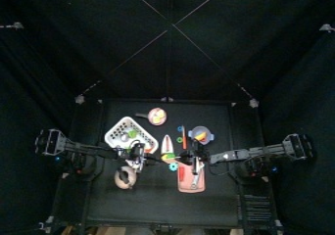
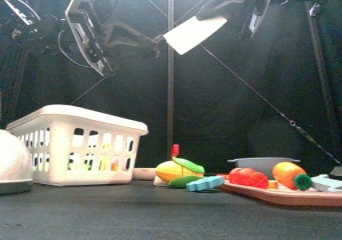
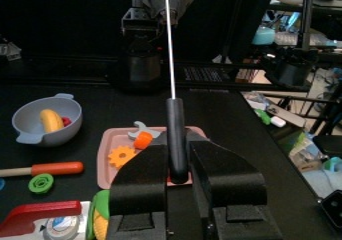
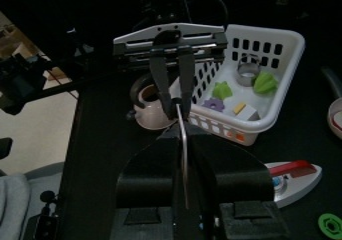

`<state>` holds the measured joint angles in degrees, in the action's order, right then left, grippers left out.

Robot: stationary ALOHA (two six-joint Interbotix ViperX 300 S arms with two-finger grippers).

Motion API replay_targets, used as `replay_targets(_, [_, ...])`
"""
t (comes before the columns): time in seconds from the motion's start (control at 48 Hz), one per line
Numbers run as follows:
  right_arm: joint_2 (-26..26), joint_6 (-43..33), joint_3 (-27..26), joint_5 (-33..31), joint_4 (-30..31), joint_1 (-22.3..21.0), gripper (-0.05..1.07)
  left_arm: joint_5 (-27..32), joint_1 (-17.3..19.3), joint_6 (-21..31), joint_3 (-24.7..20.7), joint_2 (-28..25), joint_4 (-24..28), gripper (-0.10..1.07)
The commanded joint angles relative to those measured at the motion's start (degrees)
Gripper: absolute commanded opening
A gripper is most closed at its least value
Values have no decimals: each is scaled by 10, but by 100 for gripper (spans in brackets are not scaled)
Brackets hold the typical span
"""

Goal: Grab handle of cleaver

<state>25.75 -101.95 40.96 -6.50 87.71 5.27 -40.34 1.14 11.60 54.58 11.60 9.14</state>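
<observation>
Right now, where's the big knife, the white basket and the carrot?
cleaver (image 2: 197,33), front view, flat of the blade
basket (image 2: 75,143), front view, its slotted front wall
carrot (image 2: 290,173), front view, its orange body

Your colours on the table
White basket (image 2: 76,144), pink tray (image 3: 123,144), orange carrot (image 3: 144,139), cleaver's black handle (image 3: 174,139), pale blade (image 2: 195,34).

Both of the robot's 2 black arms are raised high above the table and meet near its middle. The left gripper (image 3: 171,169) has its 2 jaws clamped on the cleaver's black handle. The right gripper (image 4: 181,174) has its 2 jaws pressed against the thin blade edge.
</observation>
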Motion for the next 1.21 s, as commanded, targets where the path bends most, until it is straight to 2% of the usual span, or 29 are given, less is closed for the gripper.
replay_targets(0.0, [7,1,-11,-1,1,1,55,-6,3,0,-11,3,-1,36])
replay_targets(0.146, [8,-4,-11,-3,-8,3,71,-6,3,0,-6,3,-4,36])
replay_targets(0.271, [13,1,-6,-11,-33,6,78,-6,5,0,1,7,-6,36])
replay_targets(1.0, [28,3,5,-15,-18,18,78,-5,5,0,5,14,-7,36])
replay_targets(1.188, [39,4,22,-17,-11,18,78,-5,6,0,6,14,-7,36])
